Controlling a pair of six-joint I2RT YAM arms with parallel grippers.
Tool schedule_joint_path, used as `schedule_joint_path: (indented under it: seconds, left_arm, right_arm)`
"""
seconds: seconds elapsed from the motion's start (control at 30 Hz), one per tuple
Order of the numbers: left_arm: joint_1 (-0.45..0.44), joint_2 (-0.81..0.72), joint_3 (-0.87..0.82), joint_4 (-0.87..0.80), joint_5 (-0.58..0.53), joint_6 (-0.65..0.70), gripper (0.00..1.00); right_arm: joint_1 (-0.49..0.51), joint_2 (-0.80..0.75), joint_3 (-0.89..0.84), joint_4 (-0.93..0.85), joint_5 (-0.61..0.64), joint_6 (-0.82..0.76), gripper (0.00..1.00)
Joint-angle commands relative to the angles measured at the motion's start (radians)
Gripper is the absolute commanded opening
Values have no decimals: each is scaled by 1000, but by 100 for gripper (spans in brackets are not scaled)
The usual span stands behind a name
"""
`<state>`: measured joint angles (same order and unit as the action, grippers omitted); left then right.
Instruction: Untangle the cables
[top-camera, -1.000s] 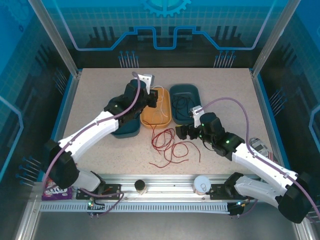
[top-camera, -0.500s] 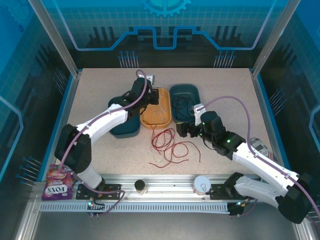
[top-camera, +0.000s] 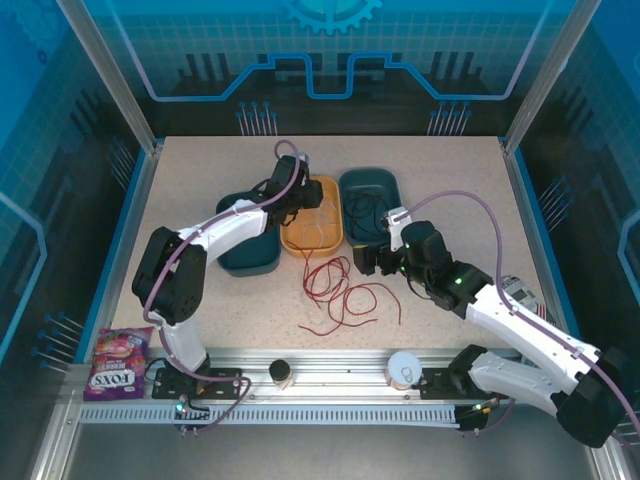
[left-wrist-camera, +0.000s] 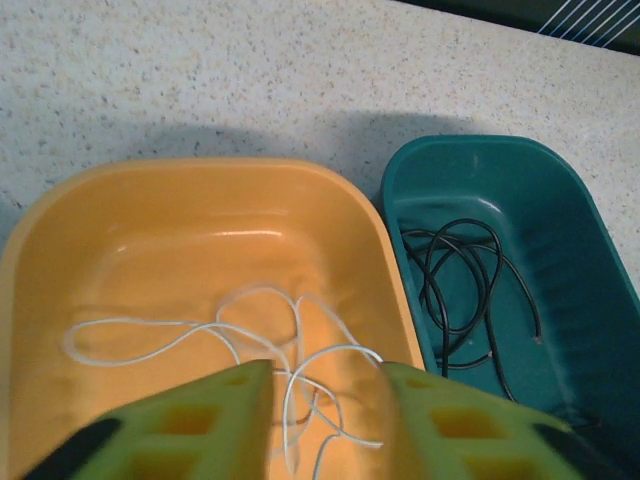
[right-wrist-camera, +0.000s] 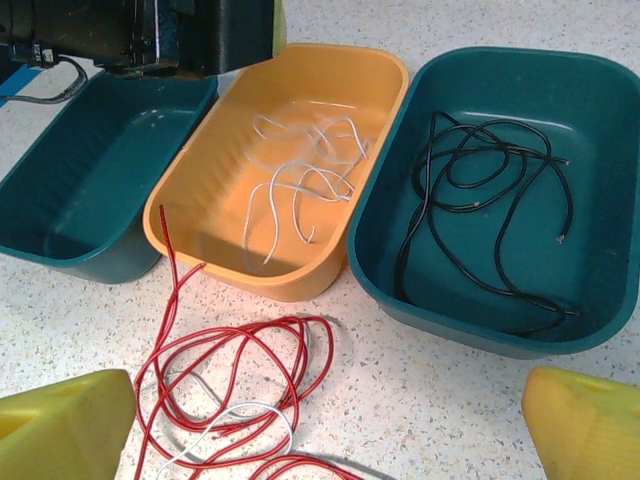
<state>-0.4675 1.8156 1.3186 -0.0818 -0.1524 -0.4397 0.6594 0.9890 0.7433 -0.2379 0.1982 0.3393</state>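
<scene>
Jaws newly parted on left gripper (left-wrist-camera: 325, 378), white cable (left-wrist-camera: 262, 291) beneath

A: Arms, two. Casing?
B: Left arm (top-camera: 230, 218) and right arm (top-camera: 520, 330): white shells, black joints, black bases. Small green light (top-camera: 457, 281) on the right arm.
A: Cabling?
B: One thick purple cable (top-camera: 470, 202) per arm, running outside the shell.
A: Hands?
B: Left hand (left-wrist-camera: 325, 385): yellow-green fingers (left-wrist-camera: 200, 420) with square recesses. Right hand (right-wrist-camera: 325, 430): plain yellow fingers. Both black-bodied.
</scene>
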Motion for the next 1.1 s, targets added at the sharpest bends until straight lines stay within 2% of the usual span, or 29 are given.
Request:
schedule_joint_path:
  seconds: [0.0,0.13,0.3,0.4,0.47,0.53,0.57,0.8,0.97,1.07]
  left_arm:
    - [5,-22,8,2,51,-41,42]
    - [5,-78,-26,0,72,-66,53]
    - [3,-191,-105,2,76,-106,65]
    - [3,-274,-181,7,42,-142,73]
    - [3,-336,-235,5,12,-165,83]
    - [3,-392,-286,8,-9,-184,97]
    - [3,-418,-307,9,-17,-192,99]
    - [-21,-567,-464,11,-10,-239,99]
    - [-98,-640,-583,32,-53,-271,99]
    - [-147,-673,-649,70,-88,-287,99]
  right_arm:
    - [-10,15,42,-42,-9,-8,100]
    - [-1,42,67,-62,-17,-14,99]
    - [38,91,106,-118,-23,-11,90]
    - [84,137,131,-167,5,-2,86]
    - [117,180,167,-190,15,17,83]
    - [142,221,179,-196,5,33,81]
    - [154,239,185,-196,1,39,80]
    - [208,369,205,-193,-31,117,70]
    - [241,452,219,-203,-27,200,63]
    - [260,527,274,-263,-6,260,55]
